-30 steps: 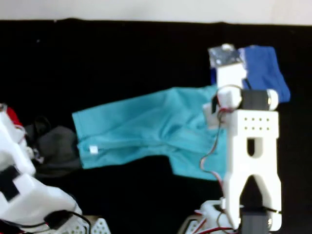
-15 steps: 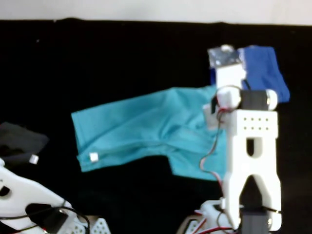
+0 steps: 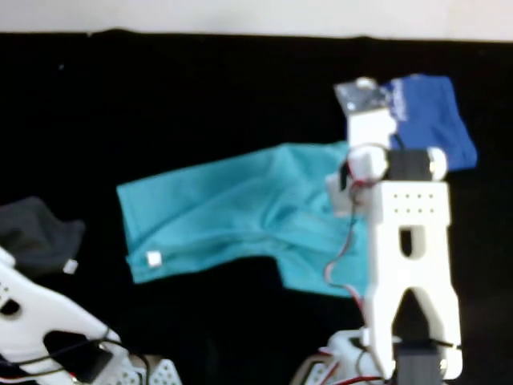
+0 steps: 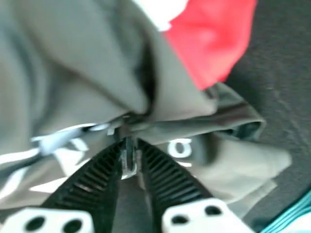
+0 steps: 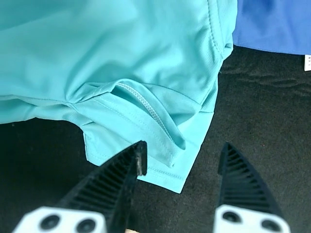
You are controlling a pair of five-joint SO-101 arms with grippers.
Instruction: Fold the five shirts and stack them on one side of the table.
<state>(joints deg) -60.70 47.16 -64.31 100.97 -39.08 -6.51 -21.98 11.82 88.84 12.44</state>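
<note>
Teal shirt lies spread mid-table, wrinkled, already folded in half lengthwise. Its far-right edge runs up against the blue shirt, which lies neatly folded at the far right.

Right gripper hangs over teal's sleeves, jaws spread wide, nothing in them. There's a loose pleat of fabric just ahead of the tips.

My read for this step: drop straight down on the sleeves and take both layers at the stitched edge, not the pleat, or the fold will come out skewed. Keep the pull away from blue so it doesn't drag.

Left gripper is pressed together on a thin ridge of the grey shirt, off at the table's left side. The bite looks shallow, so move it slowly or it may slip. Red shirt lies right against grey and could ride along with it.
</note>
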